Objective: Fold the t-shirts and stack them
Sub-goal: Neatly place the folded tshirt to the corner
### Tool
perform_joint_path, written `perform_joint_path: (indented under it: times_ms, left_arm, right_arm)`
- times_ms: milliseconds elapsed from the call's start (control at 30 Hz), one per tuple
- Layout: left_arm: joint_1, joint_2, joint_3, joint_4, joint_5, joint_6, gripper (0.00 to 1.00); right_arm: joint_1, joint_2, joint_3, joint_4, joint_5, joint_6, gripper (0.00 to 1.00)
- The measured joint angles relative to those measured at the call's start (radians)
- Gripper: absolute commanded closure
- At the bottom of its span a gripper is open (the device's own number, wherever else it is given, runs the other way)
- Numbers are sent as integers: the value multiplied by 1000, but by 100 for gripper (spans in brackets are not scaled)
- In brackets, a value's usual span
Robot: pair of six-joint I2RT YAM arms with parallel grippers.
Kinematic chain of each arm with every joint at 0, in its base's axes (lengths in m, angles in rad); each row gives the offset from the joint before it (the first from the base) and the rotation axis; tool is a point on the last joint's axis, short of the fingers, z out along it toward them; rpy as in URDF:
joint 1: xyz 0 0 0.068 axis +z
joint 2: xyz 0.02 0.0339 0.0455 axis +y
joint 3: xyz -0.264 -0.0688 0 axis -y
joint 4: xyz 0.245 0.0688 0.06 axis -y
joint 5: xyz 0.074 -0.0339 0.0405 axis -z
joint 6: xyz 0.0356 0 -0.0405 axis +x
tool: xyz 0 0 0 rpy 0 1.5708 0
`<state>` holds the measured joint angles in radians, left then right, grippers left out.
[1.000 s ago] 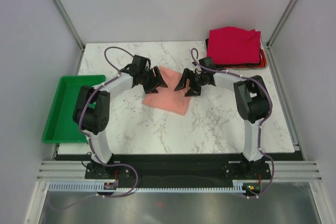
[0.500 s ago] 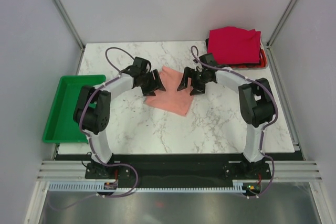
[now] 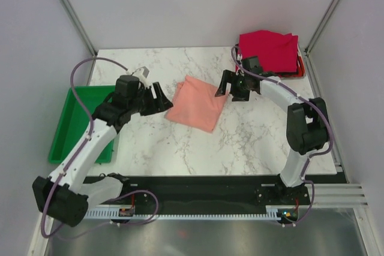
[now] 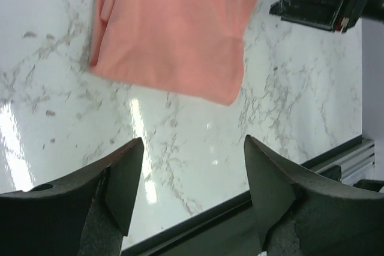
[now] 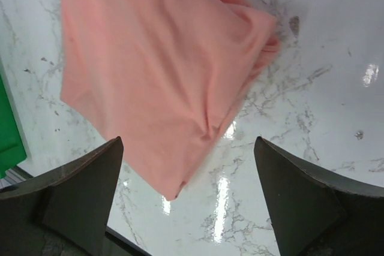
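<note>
L pincer point(image 3: 157, 97) & R pincer point(image 3: 228, 88) spread, flanking salmon-pink t-shirt point(image 3: 197, 104).

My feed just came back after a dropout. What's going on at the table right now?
The salmon-pink t-shirt lies folded in the middle of the table, held by neither arm. The left tool and right tool are open and empty, one on each side of it. The stack of folded t-shirts, crimson on top, sits at the far right corner; the pink one is not yet on it.
</note>
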<state>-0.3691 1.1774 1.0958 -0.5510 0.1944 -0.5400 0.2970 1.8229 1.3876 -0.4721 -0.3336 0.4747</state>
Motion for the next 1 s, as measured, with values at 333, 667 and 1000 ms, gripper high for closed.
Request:
perform_joint_path:
  times_ms: [333, 667, 1000]
  left_arm:
    - [0, -345, -183, -181, -57, 4, 11]
    - [0, -681, -210, -247, -320, 25, 0]
    - [0, -849, -268, -232, -355, 35, 0]
  right_arm:
    - [-26, 135, -96, 149, -12, 49, 2]
    - [-26, 220, -109, 470, -79, 173, 9]
    - [-16, 291, -290, 943, -189, 334, 63]
